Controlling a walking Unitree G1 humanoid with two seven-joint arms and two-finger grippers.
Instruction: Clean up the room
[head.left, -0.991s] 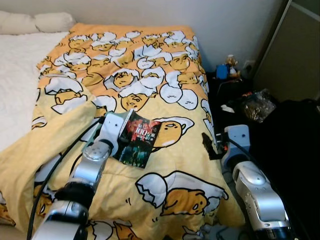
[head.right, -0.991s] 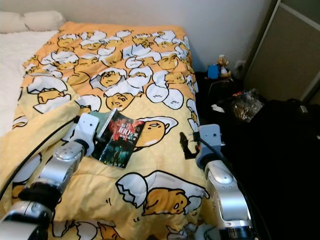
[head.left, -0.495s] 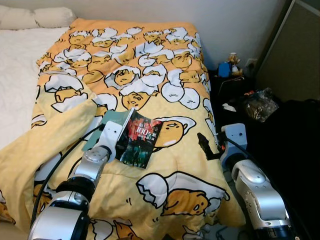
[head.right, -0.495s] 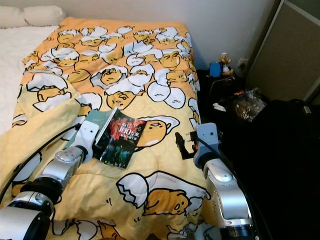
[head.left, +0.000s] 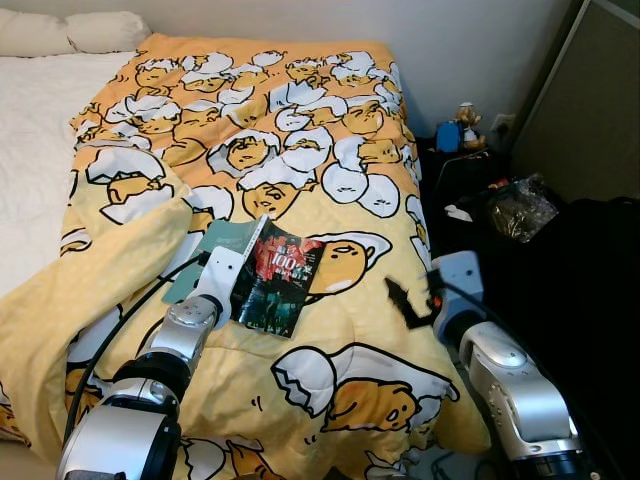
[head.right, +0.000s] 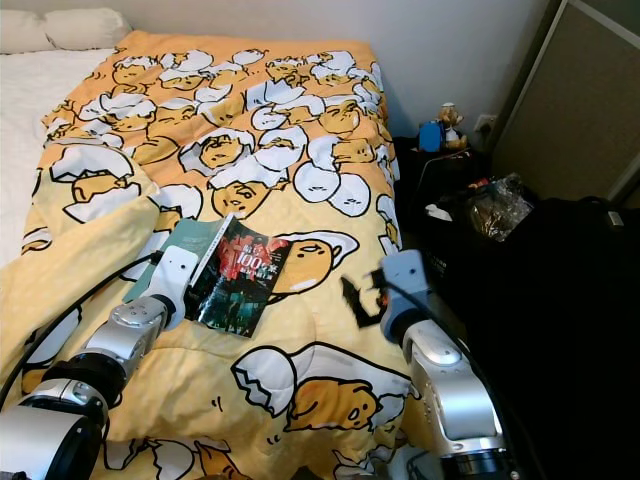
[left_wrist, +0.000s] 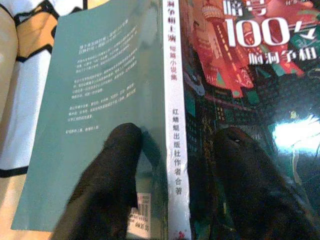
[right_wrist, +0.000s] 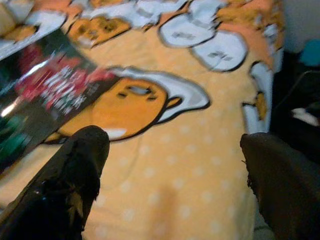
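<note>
Paper-covered, the light, floppy paperback book (left_wrist: 170, 100) lies with its spine between the spread fingers of the left gripper (left_wrist: 175, 175), the firmest place to pinch, while the right gripper (right_wrist: 175, 185) hangs wide open.

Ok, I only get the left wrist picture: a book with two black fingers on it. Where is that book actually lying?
Observer: On a bed. The book lies open, face down, on a yellow quilt printed with egg cartoons.
Visitor: And is the other arm doing anything?
Observer: The right gripper hovers over the quilt near its right edge, fingers apart, holding nothing, with a gap between it and the book.
Visitor: Anything else around to tidy?
Observer: Beside the bed's right side there is a crinkly plastic bag and, nearer the wall, a small toy figure.
</note>
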